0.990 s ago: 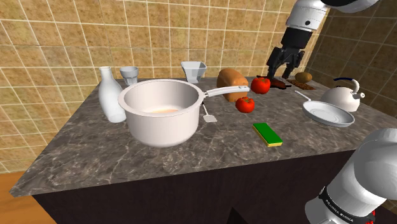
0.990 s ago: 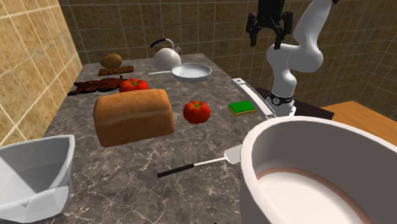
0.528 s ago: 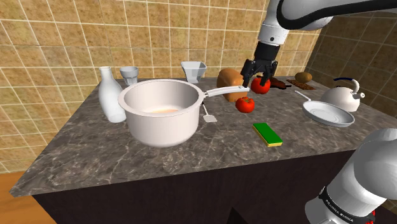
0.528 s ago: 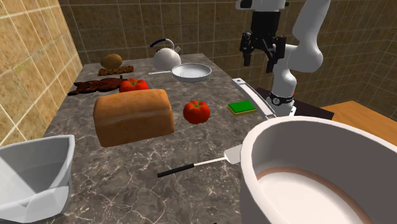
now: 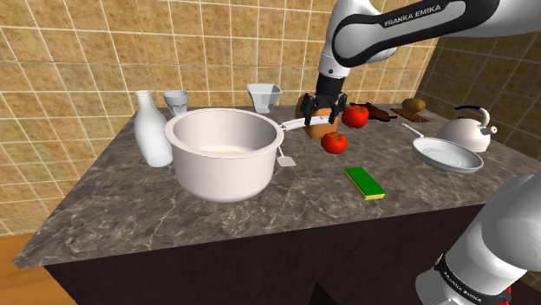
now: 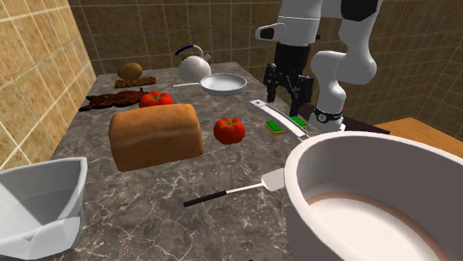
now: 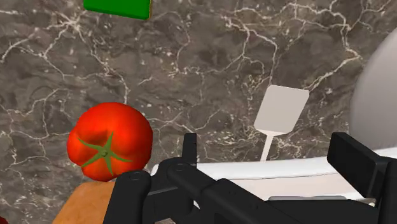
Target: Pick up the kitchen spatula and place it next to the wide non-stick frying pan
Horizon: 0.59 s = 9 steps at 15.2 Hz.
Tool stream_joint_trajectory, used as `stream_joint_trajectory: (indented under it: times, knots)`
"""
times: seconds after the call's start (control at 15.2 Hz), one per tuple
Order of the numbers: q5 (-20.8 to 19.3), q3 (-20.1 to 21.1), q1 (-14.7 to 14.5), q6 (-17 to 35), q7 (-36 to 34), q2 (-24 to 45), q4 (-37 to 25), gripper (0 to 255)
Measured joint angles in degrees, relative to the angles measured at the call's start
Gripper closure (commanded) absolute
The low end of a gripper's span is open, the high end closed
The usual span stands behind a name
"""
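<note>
Jaws — spread, empty — have swung lower, over the pot handle [image 5: 295, 126]; spatula [image 6: 222, 194] lies untouched.

The kitchen spatula [image 6: 231, 190] lies flat on the dark marble bench [image 6: 159, 222]. It has a thin black handle, a slim pale shaft and a flat, pale, nearly square blade [image 7: 282, 109]. In the shoulder view the blade [image 5: 284, 159] lies just beside the large white pot [image 5: 221, 152]. The frying pan [image 5: 447, 156] is round, shallow and pale grey-white, and it sits upright on the bench, well apart from the spatula. In the second exterior view its long thin handle [image 6: 187, 84] points to the view's left.
</note>
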<state>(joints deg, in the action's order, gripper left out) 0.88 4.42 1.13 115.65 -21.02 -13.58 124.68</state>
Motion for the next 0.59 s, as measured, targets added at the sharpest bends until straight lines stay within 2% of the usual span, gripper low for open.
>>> stream_joint_trajectory:
  times: [0.2,0.59]
  knots:
    - [0.3,0.7,-0.1,2.7,-2.8,7.3,-4.2,0]
    - [-2.4,1.0,-0.4,6.4,-8.6,20.3,-13.4,0]
